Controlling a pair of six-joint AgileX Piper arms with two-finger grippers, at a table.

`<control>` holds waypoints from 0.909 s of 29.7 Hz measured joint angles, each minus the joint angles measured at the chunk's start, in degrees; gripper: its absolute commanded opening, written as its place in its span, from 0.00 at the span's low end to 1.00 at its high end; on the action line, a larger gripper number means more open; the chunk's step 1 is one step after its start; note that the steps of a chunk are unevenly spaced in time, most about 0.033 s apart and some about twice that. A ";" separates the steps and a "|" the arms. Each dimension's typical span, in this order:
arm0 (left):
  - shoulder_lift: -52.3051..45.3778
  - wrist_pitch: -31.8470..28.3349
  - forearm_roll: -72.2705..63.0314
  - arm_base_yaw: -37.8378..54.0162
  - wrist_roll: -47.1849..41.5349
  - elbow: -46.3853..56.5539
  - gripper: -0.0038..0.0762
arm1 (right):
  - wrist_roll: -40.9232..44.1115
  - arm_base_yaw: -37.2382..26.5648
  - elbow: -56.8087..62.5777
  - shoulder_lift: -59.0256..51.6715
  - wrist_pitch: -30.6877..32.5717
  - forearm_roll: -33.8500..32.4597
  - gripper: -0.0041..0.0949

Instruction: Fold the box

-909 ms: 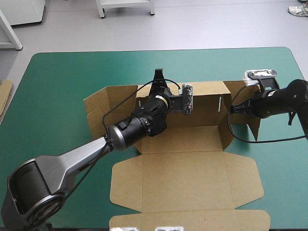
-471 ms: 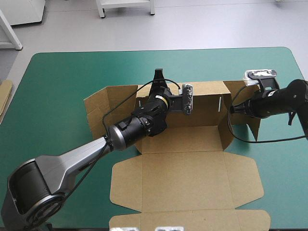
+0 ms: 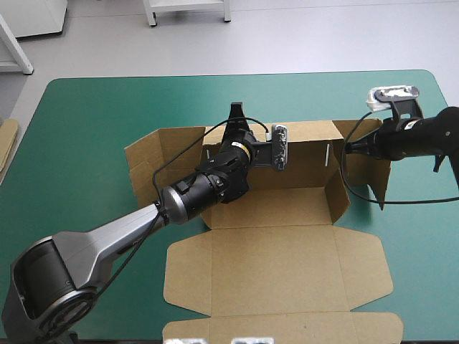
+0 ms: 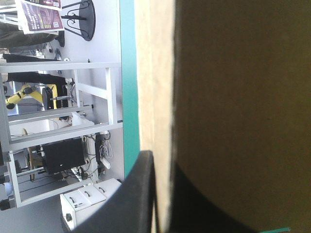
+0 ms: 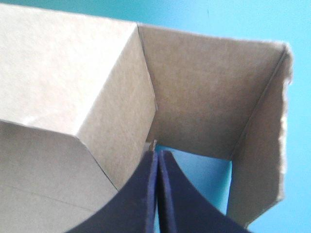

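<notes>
The brown box lies mid-table with its rear wall and right side wall raised and its lid flat toward the near edge. My left gripper reaches over the tray floor and is shut on the top edge of the rear wall. In the left wrist view the board passes between the black fingers of that gripper. My right gripper is shut at the box's right end, between the side wall and the raised outer flap. In the right wrist view its tips meet at the fold of the board, nothing visibly between them.
The teal-green cover shows bare on the left and beyond the rear wall. An edge of more brown board lies at the table's left edge. The left flap of the box stands raised.
My right gripper has moved toward the far edge and slightly right, and the box's right outer flap now stands more upright. The left arm has not moved.
</notes>
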 measured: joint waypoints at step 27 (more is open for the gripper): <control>0.00 1.37 3.19 0.00 -0.39 0.07 0.04 | 6.68 0.00 -46.74 31.66 12.67 -5.66 0.10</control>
